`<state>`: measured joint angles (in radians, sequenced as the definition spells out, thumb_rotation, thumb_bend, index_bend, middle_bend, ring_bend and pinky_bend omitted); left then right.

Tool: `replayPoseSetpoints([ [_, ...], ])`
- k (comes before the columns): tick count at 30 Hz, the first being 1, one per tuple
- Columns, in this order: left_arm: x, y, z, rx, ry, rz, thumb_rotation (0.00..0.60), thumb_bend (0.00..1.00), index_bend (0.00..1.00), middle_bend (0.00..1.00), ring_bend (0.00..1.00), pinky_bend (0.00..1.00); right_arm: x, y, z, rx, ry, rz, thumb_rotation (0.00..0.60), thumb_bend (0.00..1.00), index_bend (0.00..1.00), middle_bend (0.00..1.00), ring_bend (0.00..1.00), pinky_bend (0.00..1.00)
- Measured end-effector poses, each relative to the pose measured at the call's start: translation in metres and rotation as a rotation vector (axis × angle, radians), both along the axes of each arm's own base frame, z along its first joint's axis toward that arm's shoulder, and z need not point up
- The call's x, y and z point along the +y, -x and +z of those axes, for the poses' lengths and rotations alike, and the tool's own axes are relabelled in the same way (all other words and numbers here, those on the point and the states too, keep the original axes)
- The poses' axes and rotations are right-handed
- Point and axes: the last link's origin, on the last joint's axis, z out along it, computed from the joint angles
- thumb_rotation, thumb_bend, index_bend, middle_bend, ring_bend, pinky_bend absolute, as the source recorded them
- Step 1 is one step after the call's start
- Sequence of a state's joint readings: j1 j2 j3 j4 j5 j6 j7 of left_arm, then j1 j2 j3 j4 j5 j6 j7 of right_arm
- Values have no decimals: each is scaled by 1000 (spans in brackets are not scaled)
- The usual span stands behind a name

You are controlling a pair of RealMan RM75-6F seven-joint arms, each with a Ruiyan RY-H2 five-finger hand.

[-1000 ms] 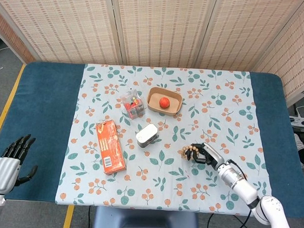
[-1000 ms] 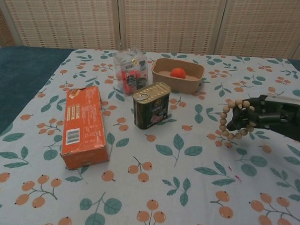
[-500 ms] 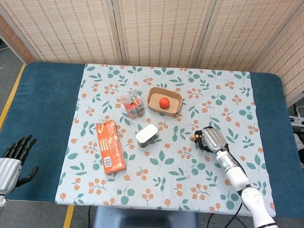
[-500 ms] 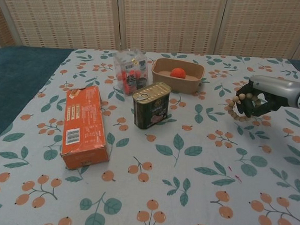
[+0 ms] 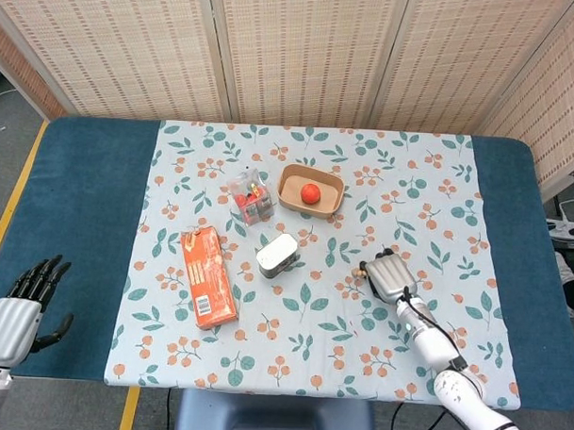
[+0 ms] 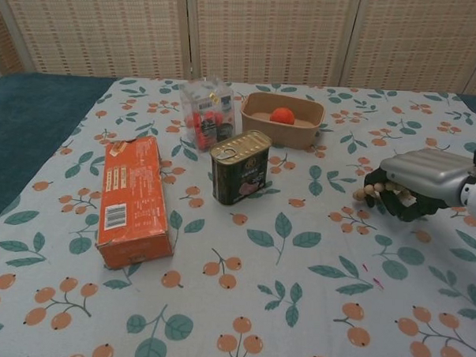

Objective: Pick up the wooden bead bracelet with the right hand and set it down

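Observation:
The wooden bead bracelet (image 6: 373, 191) is held by my right hand (image 6: 412, 180), its beads showing at the hand's left edge, low over the floral cloth right of the tin. In the head view the same right hand (image 5: 390, 274) is seen palm down, with a few beads of the bracelet (image 5: 363, 269) peeking out at its left; the rest of the bracelet is hidden under it. My left hand (image 5: 18, 305) hangs off the table's front left corner, fingers apart and holding nothing.
A tin can (image 6: 240, 166) stands mid-table, an orange box (image 6: 131, 199) lies to its left. Behind are a clear packet of red items (image 6: 207, 113) and a tan tray (image 6: 303, 134) with a red ball (image 6: 283, 115). Floral cloth (image 5: 310, 367) covers the blue table (image 5: 80, 189).
My right hand with the bracelet rose and moved back, then came down toward the cloth with its palm turned downward. The left hand stays put.

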<state>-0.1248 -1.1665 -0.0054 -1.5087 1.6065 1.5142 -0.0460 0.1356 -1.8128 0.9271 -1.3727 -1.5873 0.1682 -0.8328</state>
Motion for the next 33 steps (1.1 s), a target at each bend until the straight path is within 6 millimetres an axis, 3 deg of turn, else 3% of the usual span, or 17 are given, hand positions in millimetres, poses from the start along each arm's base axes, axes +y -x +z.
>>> replayPoseSetpoints([
  [2,0,0,0,0,0,1,600,391,0,0,0,155,6,3,-1,-3,13,5,600,633,347,475,269,232],
  [5,0,0,0,0,1,2,600,392,0,0,0,155,15,10,-2,-32,26,12,595,434,218,393,215,214],
  [10,0,0,-1,-1,3,1,600,391,0,0,0,155,36,28,-5,-84,-5,52,485,232,29,245,117,162],
  [16,0,-1,-1,-4,2,0,600,392,0,0,0,155,44,46,8,3,-61,114,413,155,0,83,4,65],
  [24,0,-1,1,-6,-5,-9,600,392,0,0,0,156,45,33,33,-17,62,160,413,142,0,28,0,5],
  [29,1,-1,0,-7,-10,-15,600,392,0,0,0,163,56,24,67,-124,214,168,440,142,0,3,0,0],
  [33,2,-2,1,-11,-33,-36,600,407,0,0,0,158,81,30,90,-136,293,124,492,142,0,0,0,0],
])
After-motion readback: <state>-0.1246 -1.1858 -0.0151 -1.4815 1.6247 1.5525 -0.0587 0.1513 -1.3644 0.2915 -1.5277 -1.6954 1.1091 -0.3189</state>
